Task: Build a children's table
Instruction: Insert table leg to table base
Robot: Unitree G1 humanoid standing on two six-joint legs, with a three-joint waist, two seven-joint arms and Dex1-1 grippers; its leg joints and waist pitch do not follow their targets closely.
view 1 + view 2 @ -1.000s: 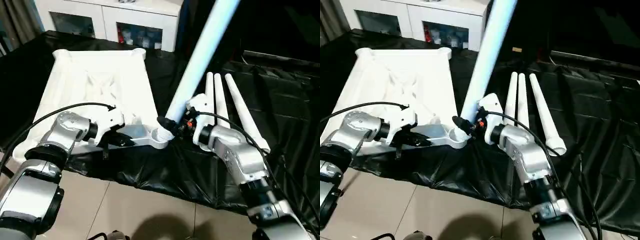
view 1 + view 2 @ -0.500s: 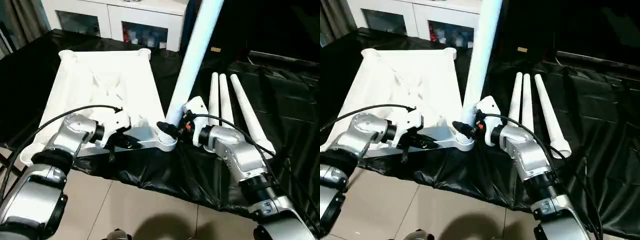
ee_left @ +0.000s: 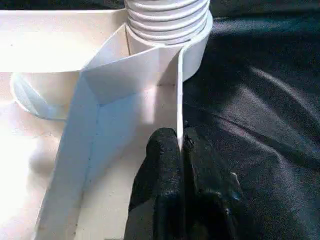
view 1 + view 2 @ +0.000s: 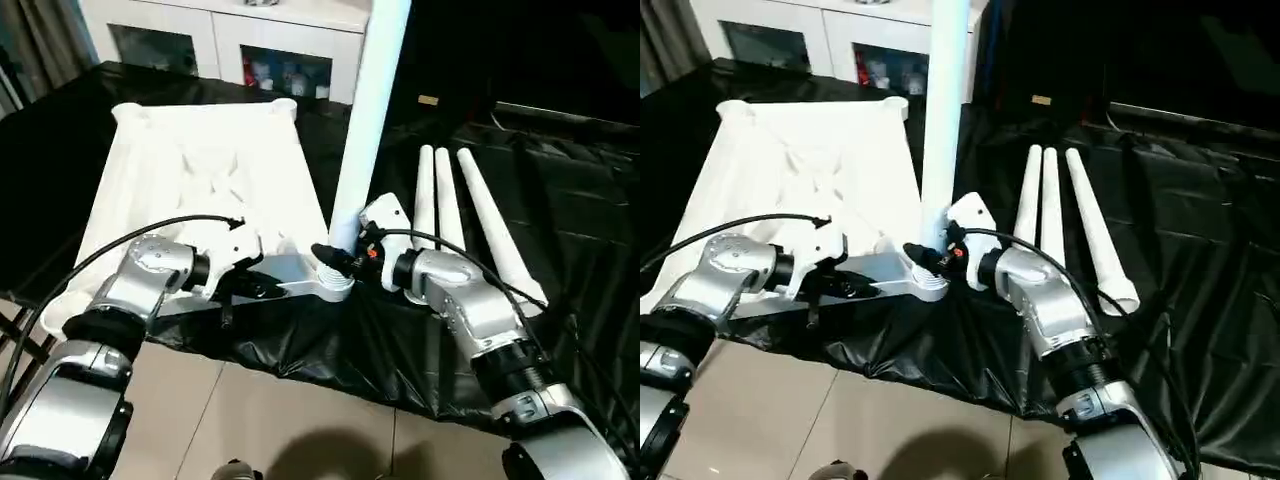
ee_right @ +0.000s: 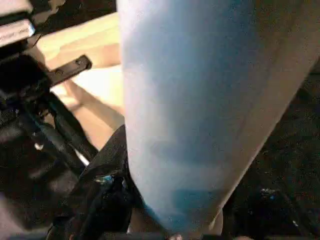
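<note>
Clamped on the thin side wall of the tabletop, the left gripper has its two black fingers pressed together with the white rim pinched between them, just short of the near corner socket. That socket, seen in the left wrist view as a smooth white ring around the leg's ribbed end, sits right beyond the fingertips along the same wall.

Across from it, the right gripper stands with its fingers apart around the lower end of a white leg, one dark finger lying against the tube's side. The leg rises nearly upright from the corner socket, its thick end down at the socket and its length running up past the top of the head views. Whether it is fully seated in the socket cannot be told.

Both grippers meet at this same near corner, the left one from the tabletop side, the right one from the outer side.

The tabletop lies underside up on a black sheet, ribs showing. Three more legs lie side by side on the sheet just beyond the right forearm, fanning slightly apart. A white cabinet with glass doors stands behind the tabletop.
</note>
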